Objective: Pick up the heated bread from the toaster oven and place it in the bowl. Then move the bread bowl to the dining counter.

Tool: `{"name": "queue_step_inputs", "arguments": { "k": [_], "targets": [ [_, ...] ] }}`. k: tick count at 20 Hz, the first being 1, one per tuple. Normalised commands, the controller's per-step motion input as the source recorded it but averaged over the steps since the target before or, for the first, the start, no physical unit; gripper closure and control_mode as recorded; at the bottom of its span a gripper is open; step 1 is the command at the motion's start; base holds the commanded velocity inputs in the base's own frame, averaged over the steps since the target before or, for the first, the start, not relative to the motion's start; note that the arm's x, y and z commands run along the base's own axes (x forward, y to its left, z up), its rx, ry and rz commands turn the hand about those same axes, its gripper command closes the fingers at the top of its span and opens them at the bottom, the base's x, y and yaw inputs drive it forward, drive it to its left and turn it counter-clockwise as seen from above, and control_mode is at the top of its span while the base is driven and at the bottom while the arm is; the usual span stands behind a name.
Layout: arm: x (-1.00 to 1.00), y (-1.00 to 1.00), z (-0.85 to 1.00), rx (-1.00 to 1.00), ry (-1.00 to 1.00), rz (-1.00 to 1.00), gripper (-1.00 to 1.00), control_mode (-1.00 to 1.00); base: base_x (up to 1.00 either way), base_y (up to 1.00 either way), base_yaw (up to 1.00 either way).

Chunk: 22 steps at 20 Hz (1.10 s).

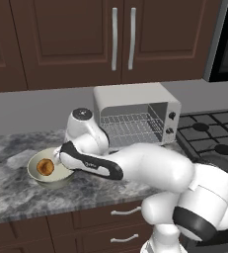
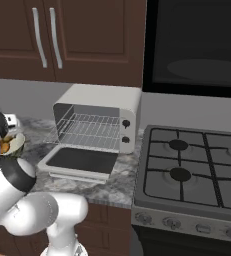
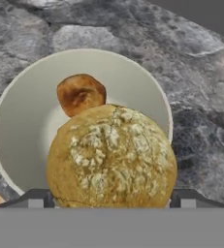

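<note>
Tool (image 3: pixel 111 203) clamped wide on round bread (image 3: pixel 111 157) above bowl (image 3: pixel 21 111), smaller brown piece (image 3: pixel 80 93) inside at 12 o'clock, oven (image 1: pixel 135 116) open on table (image 1: pixel 17 192).

Arm rises from lower right of left base view, white elbow bulging at centre right, forearm reaching left across frame centre. Wrist bends down at centre left, hand pointing downward. In right base view, arm hugs left edge, dark joint band at lower left. Gripper (image 3: pixel 111 196) jaws spread wide; dark fingertips (image 3: pixel 36 198) at bottom of hand view flank round bread (image 3: pixel 111 157), grip not confirmable.
</note>
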Motion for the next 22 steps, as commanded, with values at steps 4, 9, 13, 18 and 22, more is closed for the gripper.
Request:
{"name": "queue_step_inputs", "arguments": {
  "k": [4,9,13,18,22],
  "targets": [
    [0.06,0.55,-0.31,-0.03,0.01,0.08,1.0,-1.0,0.0,0.0,0.0],
    [0.4,0.5,-0.29,-0.06,0.02,0.02,-1.0,-1.0,0.0,0.0,0.0],
    [0.37,0.03,-0.09,-0.02,0.01,0.0,-1.0,-1.0,0.0,0.0,0.0],
    [0.11,0.0,0.04,0.02,0.01,-0.05,-1.0,-1.0,0.0,0.0,0.0],
    [0.0,-0.09,0.09,0.06,0.05,-0.15,-1.0,-1.0,0.0,0.0,0.0]
  ]
}}
